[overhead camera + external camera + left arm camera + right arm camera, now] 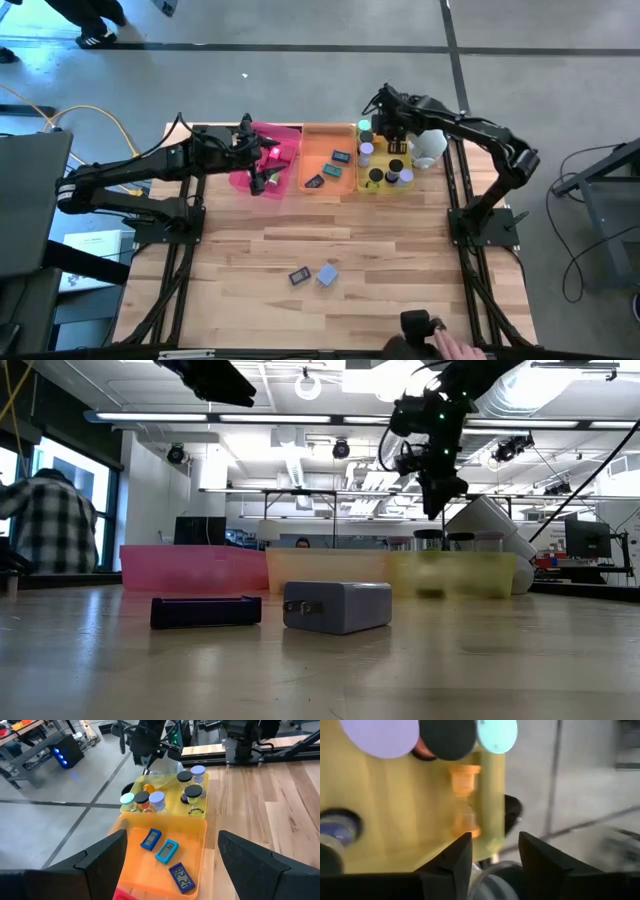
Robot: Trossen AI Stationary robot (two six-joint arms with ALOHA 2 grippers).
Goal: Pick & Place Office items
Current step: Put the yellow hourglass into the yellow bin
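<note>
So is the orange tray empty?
No. The orange tray holds three small blue rectangles, lying flat in the left wrist view.

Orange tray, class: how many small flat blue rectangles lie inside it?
3, all in the orange tray: one dark blue, one light blue, one dark blue. More may be hidden nearer the camera.

Translucent pink plastic tray (285, 150) is partly hidden under the left arm in the high view; contents there can't be read. Round capped jars in the translucent yellow plastic tray (395, 810) are blurred and cropped in the right wrist view. Person's hand (462, 349) is cut off by the high view's bottom edge.
</note>
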